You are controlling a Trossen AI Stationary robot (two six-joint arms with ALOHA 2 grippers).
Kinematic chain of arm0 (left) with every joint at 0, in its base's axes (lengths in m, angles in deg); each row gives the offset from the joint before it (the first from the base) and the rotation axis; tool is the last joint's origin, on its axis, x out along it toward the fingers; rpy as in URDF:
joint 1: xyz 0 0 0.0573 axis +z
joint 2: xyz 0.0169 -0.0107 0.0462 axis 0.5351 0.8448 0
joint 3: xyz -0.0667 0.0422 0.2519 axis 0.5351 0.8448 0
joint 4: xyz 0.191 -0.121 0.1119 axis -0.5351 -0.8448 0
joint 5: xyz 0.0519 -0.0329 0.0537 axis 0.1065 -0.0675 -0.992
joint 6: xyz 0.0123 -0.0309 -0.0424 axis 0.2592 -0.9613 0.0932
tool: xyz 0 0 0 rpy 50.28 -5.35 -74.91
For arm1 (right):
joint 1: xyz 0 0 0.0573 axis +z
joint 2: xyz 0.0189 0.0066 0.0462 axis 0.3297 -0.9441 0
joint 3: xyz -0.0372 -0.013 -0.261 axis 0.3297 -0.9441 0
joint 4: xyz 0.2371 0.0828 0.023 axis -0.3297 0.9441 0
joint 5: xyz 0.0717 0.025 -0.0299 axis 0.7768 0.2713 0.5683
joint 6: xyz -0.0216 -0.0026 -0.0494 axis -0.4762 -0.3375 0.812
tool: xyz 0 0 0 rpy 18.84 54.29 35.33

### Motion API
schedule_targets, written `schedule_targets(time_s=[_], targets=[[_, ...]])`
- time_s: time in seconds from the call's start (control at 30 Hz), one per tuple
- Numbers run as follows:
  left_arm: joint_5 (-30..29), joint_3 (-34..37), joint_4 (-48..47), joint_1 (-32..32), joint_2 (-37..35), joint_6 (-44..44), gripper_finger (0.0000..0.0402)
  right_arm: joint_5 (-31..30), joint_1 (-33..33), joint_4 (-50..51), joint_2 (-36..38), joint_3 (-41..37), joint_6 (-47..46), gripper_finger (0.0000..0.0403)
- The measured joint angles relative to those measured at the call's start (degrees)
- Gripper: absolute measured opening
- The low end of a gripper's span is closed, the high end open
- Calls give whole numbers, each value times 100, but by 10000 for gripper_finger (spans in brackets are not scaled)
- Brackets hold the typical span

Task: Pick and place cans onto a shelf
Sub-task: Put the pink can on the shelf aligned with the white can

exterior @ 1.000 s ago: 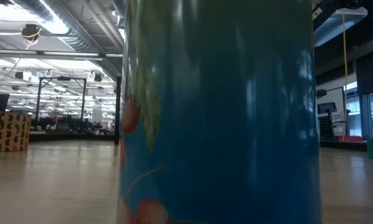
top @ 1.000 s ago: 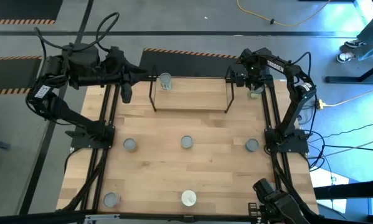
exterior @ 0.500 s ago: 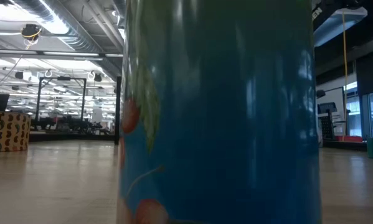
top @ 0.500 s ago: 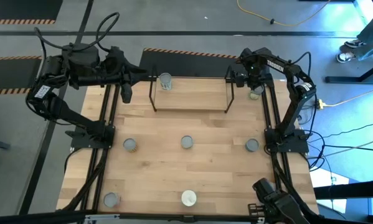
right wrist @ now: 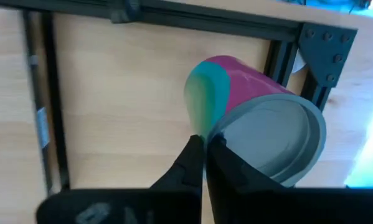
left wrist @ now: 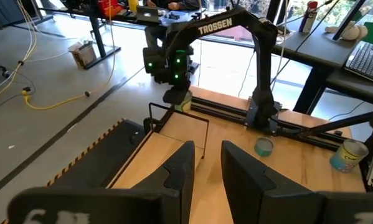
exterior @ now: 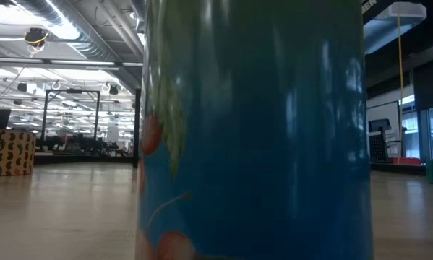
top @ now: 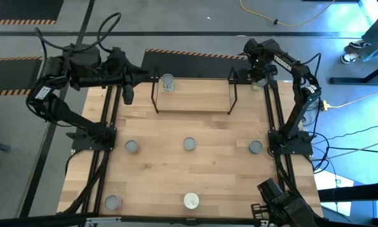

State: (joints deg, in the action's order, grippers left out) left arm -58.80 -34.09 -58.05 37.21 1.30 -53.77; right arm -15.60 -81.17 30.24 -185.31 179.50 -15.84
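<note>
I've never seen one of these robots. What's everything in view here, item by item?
shelf: one, light board with black wire frame, far edge of the table.
shelf can: one, grey top, at the shelf's left end.
table cans: six, grey or whitish tops; three in a middle row, three near the front.
pink and teal can: one, grey top, far right corner.
table: one, light wood, black rails.
yellow cable: one, on the floor beyond.
left gripper: jaws open, beside the shelf's left end.
right gripper: jaws shut on the pink and teal can's rim.
</note>
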Motion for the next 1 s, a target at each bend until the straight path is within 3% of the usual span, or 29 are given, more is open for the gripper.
schedule_targets(time_s=[0.5,0.73,1.0], targets=[[0,0,0,1,0,0,72,-722,455,1300,9,2521,238,6],[-4,0,0,-1,0,0,73,-564,870,1304,20,3551,551,6],[-267,0,1,0,0,-2,73,-292,1819,1283,20,4364,1122,6]])
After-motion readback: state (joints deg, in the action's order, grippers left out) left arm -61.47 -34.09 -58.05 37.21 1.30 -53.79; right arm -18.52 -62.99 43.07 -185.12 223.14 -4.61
